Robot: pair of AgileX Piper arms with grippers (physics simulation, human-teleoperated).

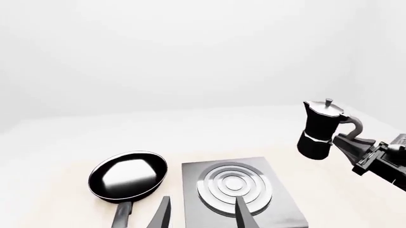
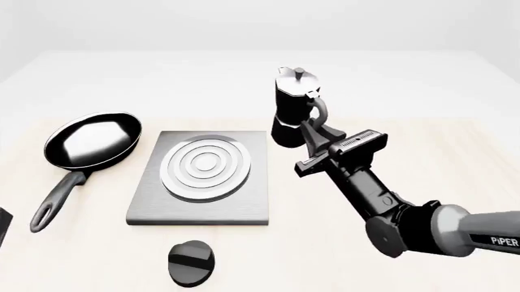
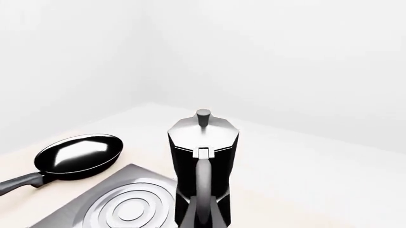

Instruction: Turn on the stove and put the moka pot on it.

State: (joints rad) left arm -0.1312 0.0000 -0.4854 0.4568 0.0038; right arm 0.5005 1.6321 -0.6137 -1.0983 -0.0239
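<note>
The table (image 2: pixel 455 201) spread pale and wide under everything, and on it the stove (image 2: pixel 203 176) lay flat, a square dark-grey plate with its silver burner rings (image 2: pixel 204 165) sitting a little toward the far side. The right arm (image 2: pixel 406 219) came in from the right, long and black, reaching forward and leftward across the table. To the left of the plate rested the frying pan (image 2: pixel 91 141), black and glossy, its handle (image 2: pixel 55 201) running back toward the near edge, just beside the stove but not touching it. And there was the moka pot (image 2: pixel 294 109), upright, black below and shiny above, at the plate's far right corner; it stood beside the stove rather than on the rings, and in the left wrist view the moka pot (image 1: pixel 322 129) looked lifted clear of the surface. The right gripper (image 2: pixel 313 131) was clamped on the pot's curved handle (image 2: pixel 318 109), fingers narrow around it, as the right wrist view confirmed. Nearer the camera, apart from the plate's front edge, sat the round black knob (image 2: pixel 192 263) with its ridge. The left gripper (image 1: pixel 198 213) showed only two dark fingertips spread well apart, holding nothing, well to the left of the stove.
</note>
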